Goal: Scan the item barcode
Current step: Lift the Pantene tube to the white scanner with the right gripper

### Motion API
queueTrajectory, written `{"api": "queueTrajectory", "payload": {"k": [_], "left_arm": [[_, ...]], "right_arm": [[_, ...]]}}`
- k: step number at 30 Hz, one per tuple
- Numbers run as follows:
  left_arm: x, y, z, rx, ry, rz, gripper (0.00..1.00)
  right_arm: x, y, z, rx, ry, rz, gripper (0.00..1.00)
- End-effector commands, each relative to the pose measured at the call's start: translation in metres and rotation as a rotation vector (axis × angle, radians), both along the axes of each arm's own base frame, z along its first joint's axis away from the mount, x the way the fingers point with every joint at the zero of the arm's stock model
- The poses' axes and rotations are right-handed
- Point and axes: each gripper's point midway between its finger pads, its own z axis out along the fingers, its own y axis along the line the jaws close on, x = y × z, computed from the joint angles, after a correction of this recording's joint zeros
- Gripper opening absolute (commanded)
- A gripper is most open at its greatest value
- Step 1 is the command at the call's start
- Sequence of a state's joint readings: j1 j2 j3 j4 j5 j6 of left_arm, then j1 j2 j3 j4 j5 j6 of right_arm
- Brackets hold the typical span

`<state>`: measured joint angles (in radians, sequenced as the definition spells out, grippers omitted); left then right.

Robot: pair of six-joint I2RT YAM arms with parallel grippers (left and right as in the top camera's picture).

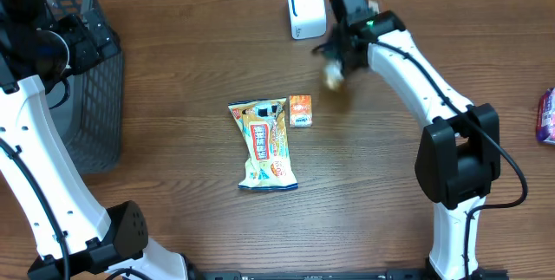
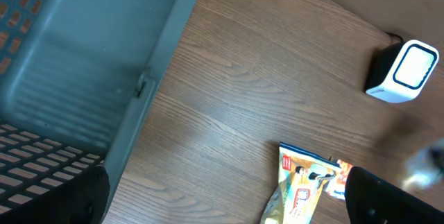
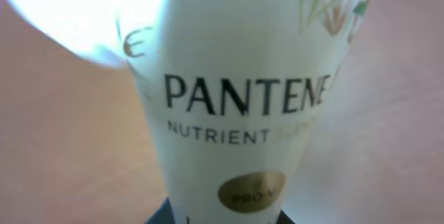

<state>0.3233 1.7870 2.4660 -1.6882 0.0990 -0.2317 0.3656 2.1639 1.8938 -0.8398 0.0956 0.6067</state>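
A white Pantene bottle [image 3: 239, 106] fills the right wrist view, and my right gripper [image 3: 222, 218] is shut on its lower end. From above, the bottle [image 1: 333, 74] is a pale blur under my right gripper [image 1: 340, 55], just in front and to the right of the white barcode scanner [image 1: 305, 9]. No barcode shows on the bottle. The scanner [image 2: 404, 73] also appears in the left wrist view. My left gripper [image 2: 222, 210] is open and holds nothing, hovering beside the grey basket [image 2: 83, 78] at the table's left.
A yellow snack packet [image 1: 267, 144] and a small orange box [image 1: 300, 110] lie mid-table. The dark mesh basket [image 1: 87, 98] stands at the left edge. A purple item [image 1: 546, 115] sits at the far right edge.
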Motion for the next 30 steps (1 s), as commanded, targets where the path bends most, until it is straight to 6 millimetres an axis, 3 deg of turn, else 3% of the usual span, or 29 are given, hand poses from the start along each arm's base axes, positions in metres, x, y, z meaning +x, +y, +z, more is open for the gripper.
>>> {"api": "queueTrajectory", "payload": {"k": [1, 4, 7, 11, 17, 22, 30], "left_arm": [[-0.005, 0.003, 0.004, 0.015, -0.007, 0.0, 1.0], [-0.005, 0.003, 0.004, 0.016, -0.007, 0.0, 1.0], [-0.005, 0.003, 0.004, 0.016, -0.007, 0.0, 1.0], [-0.005, 0.003, 0.004, 0.016, -0.007, 0.0, 1.0], [-0.005, 0.003, 0.004, 0.016, -0.007, 0.0, 1.0], [-0.005, 0.003, 0.004, 0.016, -0.007, 0.0, 1.0], [-0.005, 0.003, 0.004, 0.016, -0.007, 0.0, 1.0]], "right_arm": [[0.035, 0.032, 0.048, 0.16, -0.192, 0.069, 0.04], [0.059, 0.059, 0.073, 0.276, -0.33, 0.1, 0.04], [0.076, 0.077, 0.083, 0.332, -0.431, 0.104, 0.04], [0.089, 0.089, 0.072, 0.413, -0.454, 0.043, 0.04], [0.086, 0.097, 0.039, 0.602, -0.292, -0.136, 0.04], [0.078, 0.114, 0.044, 0.73, -0.217, -0.123, 0.04], [0.07, 0.118, 0.038, 0.785, -0.133, -0.173, 0.04]]}}
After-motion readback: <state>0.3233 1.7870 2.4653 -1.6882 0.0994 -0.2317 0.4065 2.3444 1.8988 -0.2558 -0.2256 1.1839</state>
